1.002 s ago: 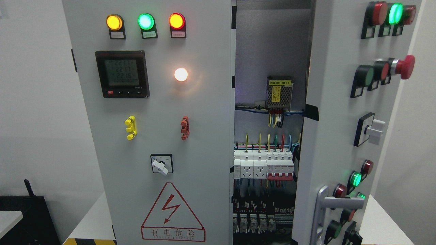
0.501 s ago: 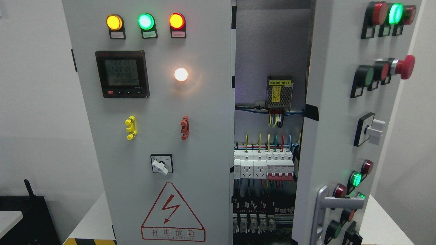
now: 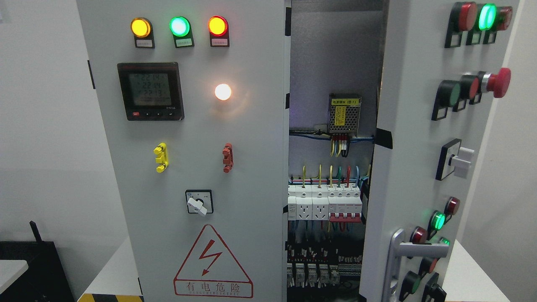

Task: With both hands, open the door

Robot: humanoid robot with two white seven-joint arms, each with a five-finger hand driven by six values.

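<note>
A grey electrical cabinet fills the head view. Its left door [image 3: 251,176] faces me flat, with three lit lamps, a black meter [image 3: 150,91] and a red-bordered warning triangle [image 3: 212,264]. The right door [image 3: 413,138] stands swung outward at an angle, its face of buttons and lamps turned to the right. A silver handle [image 3: 409,251] sits low on that door. Between the doors the cabinet's inside [image 3: 327,197] shows breakers, sockets and coloured wires. Neither of my hands nor either arm is in view.
The cabinet stands on a white table [image 3: 113,272] with a yellow-black striped edge at the lower left. A black box [image 3: 29,268] sits at the far left. A red mushroom button [image 3: 499,82] and a white rotary switch [image 3: 459,161] stick out from the right door.
</note>
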